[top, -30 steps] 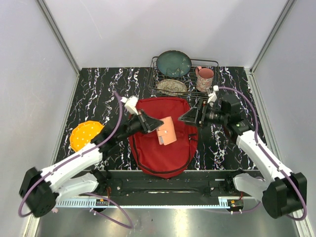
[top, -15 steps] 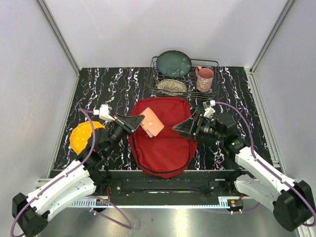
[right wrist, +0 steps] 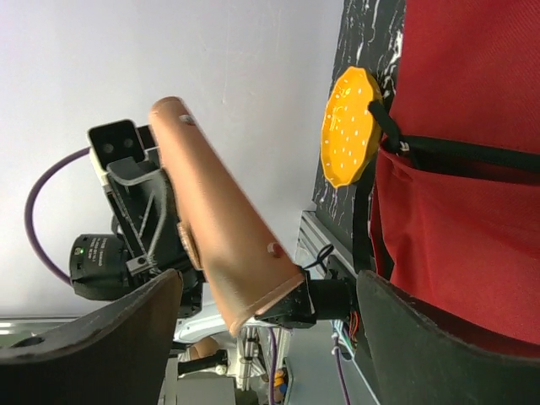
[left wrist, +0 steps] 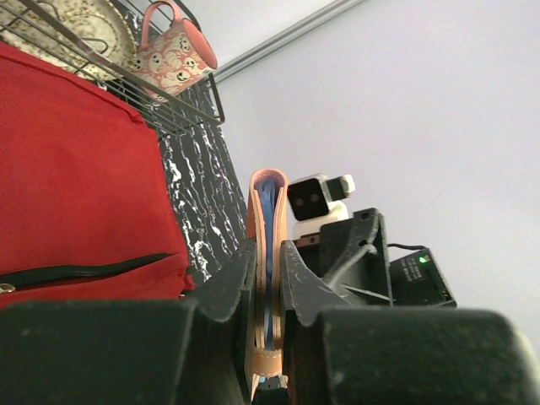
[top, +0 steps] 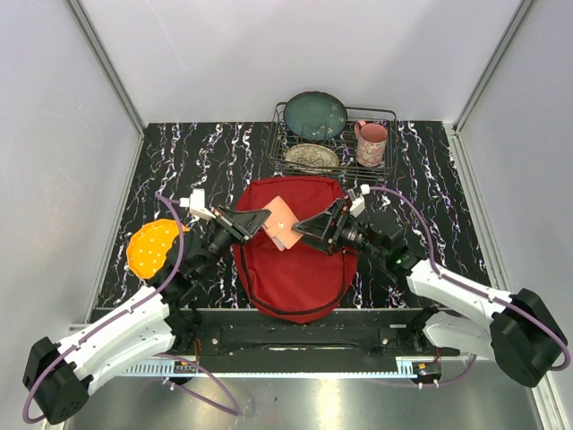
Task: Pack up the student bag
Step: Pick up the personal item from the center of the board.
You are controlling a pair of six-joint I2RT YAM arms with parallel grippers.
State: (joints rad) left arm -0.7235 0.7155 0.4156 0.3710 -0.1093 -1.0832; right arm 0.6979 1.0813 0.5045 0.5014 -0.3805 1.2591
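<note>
The red student bag (top: pixel 295 251) lies flat in the middle of the table, also in the left wrist view (left wrist: pixel 76 169) and the right wrist view (right wrist: pixel 472 169). My left gripper (top: pixel 260 219) is shut on a thin tan leather notebook (top: pixel 280 224) and holds it above the bag; the left wrist view shows it edge-on (left wrist: pixel 268 253) between the fingers. My right gripper (top: pixel 307 226) is open, its fingers on either side of the notebook's free end (right wrist: pixel 224 245), not touching it.
A wire dish rack (top: pixel 333 143) at the back holds a teal plate (top: pixel 315 115), a patterned plate (top: pixel 312 158) and a pink mug (top: pixel 371 141). An orange perforated disc (top: pixel 152 247) lies at the left beside the bag.
My right gripper has moved left to the notebook's free end. My left gripper drew back left with the notebook, then shifted slightly right, still shut on it.
</note>
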